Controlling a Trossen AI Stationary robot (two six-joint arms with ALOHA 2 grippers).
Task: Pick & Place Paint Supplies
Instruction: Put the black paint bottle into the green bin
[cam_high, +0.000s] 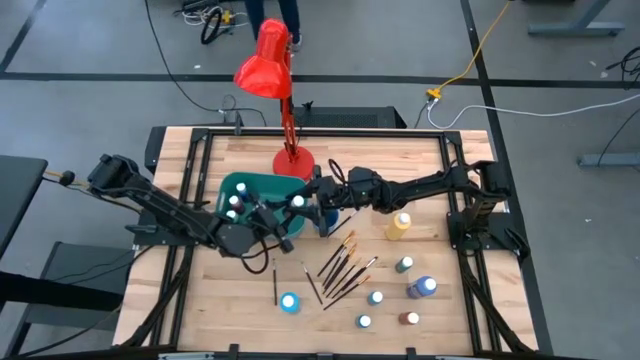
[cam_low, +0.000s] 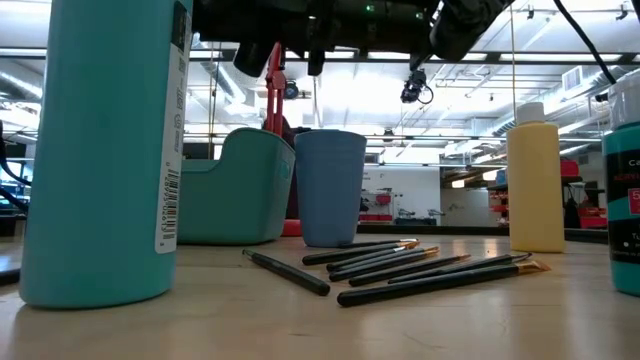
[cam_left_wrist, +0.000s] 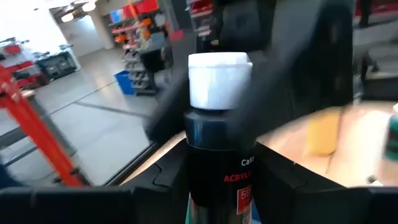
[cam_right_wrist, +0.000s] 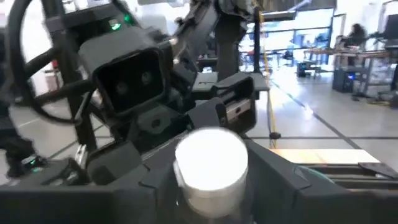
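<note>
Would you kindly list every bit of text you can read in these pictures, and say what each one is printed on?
"ACRYL", cut off, in red: label of the dark paint bottle in the left wrist view.
"Cal", cut off, and "59": same label.
Barcode and small print on the big teal bottle: too small to read.
Label on the teal bottle at the edge: unreadable.

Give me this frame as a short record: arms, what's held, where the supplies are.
left end effector: by the bin, shut on a dark bottle
right end effector: facing the left arm, a white cap right before it
bin: teal, bottles inside
brushes: loose on the table
yellow bottle: upright, beside the brushes
cup: blue, upright, next to the bin
</note>
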